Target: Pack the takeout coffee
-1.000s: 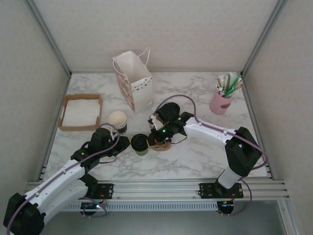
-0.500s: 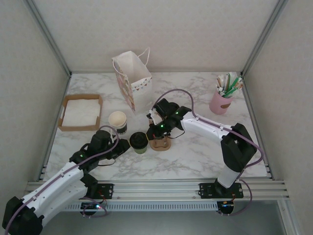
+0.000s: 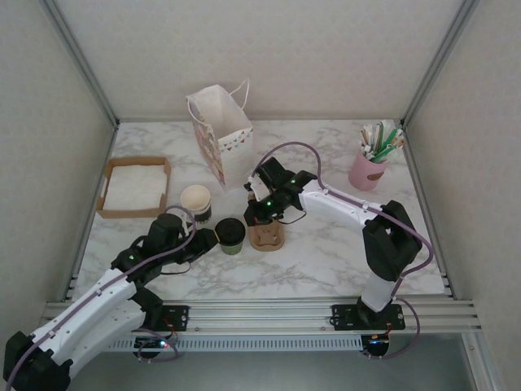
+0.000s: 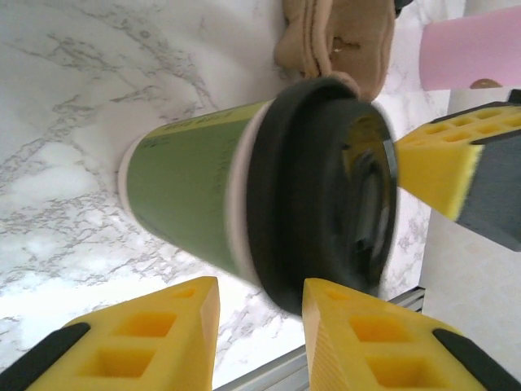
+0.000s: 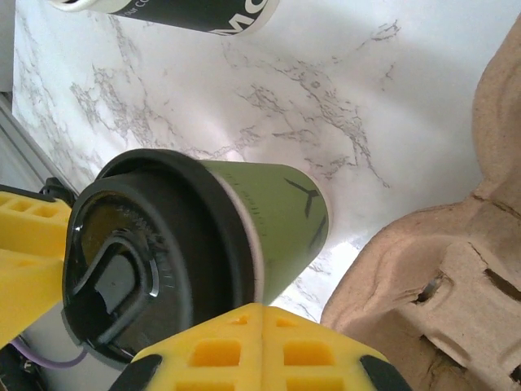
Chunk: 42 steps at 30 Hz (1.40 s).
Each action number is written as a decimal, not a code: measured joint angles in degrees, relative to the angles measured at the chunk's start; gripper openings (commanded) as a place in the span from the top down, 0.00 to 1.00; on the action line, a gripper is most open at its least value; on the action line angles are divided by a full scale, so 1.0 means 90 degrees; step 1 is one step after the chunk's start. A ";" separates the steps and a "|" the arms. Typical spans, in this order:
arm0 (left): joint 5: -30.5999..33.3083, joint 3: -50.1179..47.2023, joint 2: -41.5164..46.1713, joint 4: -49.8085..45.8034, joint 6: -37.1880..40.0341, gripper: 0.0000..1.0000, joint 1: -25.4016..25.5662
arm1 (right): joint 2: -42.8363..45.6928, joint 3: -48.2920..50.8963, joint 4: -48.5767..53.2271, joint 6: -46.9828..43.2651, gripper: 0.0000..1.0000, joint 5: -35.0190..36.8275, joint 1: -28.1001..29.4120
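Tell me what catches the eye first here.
The dark green takeout coffee with its black lid stands mid-table, beside the brown cardboard carrier. The left gripper sits open at its left, and the right gripper, shut, hovers close by the carrier. A white paper bag stands behind.

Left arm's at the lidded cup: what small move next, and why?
Probably widen the jaws of the left gripper: their gap looks narrower than the takeout coffee standing just ahead, beside the carrier, so they cannot straddle it yet.

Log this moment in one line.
left gripper: open beside olive-green paper cup with black lid | right gripper: shut, by brown cardboard carrier | cup: upright, outside carrier
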State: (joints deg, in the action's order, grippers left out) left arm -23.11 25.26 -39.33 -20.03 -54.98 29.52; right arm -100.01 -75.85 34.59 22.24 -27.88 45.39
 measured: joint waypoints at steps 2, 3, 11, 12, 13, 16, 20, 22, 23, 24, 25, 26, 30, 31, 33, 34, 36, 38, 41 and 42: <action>0.0000 0.0066 0.0061 -0.0100 0.0063 0.67 -0.0036 | 0.0044 0.0017 -0.0002 0.0002 1.00 -0.0005 0.0000; 0.0000 0.0078 0.0080 -0.0134 0.0087 0.67 -0.0051 | 0.0075 0.0039 -0.0002 0.0005 1.00 -0.0010 0.0000; 0.0024 0.0296 -0.0134 -0.0478 0.0461 0.77 -0.0500 | 0.0729 0.0787 -0.0255 0.0304 1.00 -0.0255 0.0061; 0.0022 0.0333 -0.0202 -0.0474 0.0503 0.77 -0.0549 | 0.0792 0.0877 -0.0304 0.0350 1.00 -0.0291 0.0087; 0.0019 0.0381 -0.0291 -0.0464 0.0559 0.77 -0.0605 | 0.0869 0.0986 -0.0376 0.0432 1.00 -0.0355 0.0129; -0.0010 0.0486 -0.0593 -0.0379 0.0690 0.78 -0.0738 | 0.1005 0.1195 -0.0607 0.0646 1.00 -0.0505 0.0245; -0.0051 0.0595 -0.0959 -0.0267 0.0865 0.78 -0.0877 | 0.1042 0.1345 -0.0976 0.0950 1.00 -0.0673 0.0333; -0.0073 0.0639 -0.1093 -0.0187 0.0947 0.78 -0.0945 | 0.1042 0.1384 -0.1134 0.1090 1.00 -0.0726 0.0338; -0.0087 0.0651 -0.1141 -0.0160 0.0974 0.79 -0.0967 | 0.1042 0.1387 -0.1188 0.1137 1.00 -0.0746 0.0338; -0.0109 0.0663 -0.1185 -0.0126 0.0998 0.79 -0.0976 | 0.1042 0.1387 -0.1253 0.1180 1.00 -0.0753 0.0338; -0.0129 0.0675 -0.1229 -0.0095 0.1013 0.79 -0.0984 | 0.1042 0.1387 -0.1321 0.1222 1.00 -0.0763 0.0338; -0.0143 0.0675 -0.1263 -0.0063 0.1032 0.79 -0.0984 | 0.1039 0.1387 -0.1362 0.1256 1.00 -0.0765 0.0338; -0.0185 0.0678 -0.1367 0.0024 0.1095 0.80 -0.0988 | 0.0959 0.1387 -0.1455 0.1307 1.00 -0.0767 0.0338; -0.0199 0.0678 -0.1384 0.0056 0.1110 0.81 -0.0988 | 0.0930 0.1387 -0.1462 0.1314 1.00 -0.0765 0.0338; -0.0214 0.0678 -0.1399 0.0102 0.1115 0.81 -0.0988 | 0.0894 0.1387 -0.1467 0.1324 1.00 -0.0765 0.0338; -0.0223 0.0678 -0.1399 0.0117 0.1115 0.81 -0.0988 | 0.0879 0.1387 -0.1469 0.1326 1.00 -0.0765 0.0338; -0.0255 0.0678 -0.1399 0.0143 0.1115 0.82 -0.0988 | 0.0845 0.1387 -0.1496 0.1326 1.00 -0.0765 0.0338; -0.0294 0.0675 -0.1399 0.0180 0.1115 0.82 -0.0988 | 0.0804 0.1387 -0.1530 0.1328 1.00 -0.0765 0.0338; -0.0323 0.0648 -0.1399 0.0250 0.1112 0.82 -0.0988 | 0.0729 0.1387 -0.1566 0.1328 1.00 -0.0765 0.0338; -0.0345 0.0622 -0.1399 0.0270 0.1112 0.82 -0.0988 | 0.0704 0.1387 -0.1583 0.1328 1.00 -0.0794 0.0338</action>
State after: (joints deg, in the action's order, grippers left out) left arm -26.22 30.85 -51.92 -17.61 -44.97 20.62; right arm -93.67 -63.37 20.34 34.20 -35.03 48.42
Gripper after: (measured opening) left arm 0.180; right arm 0.037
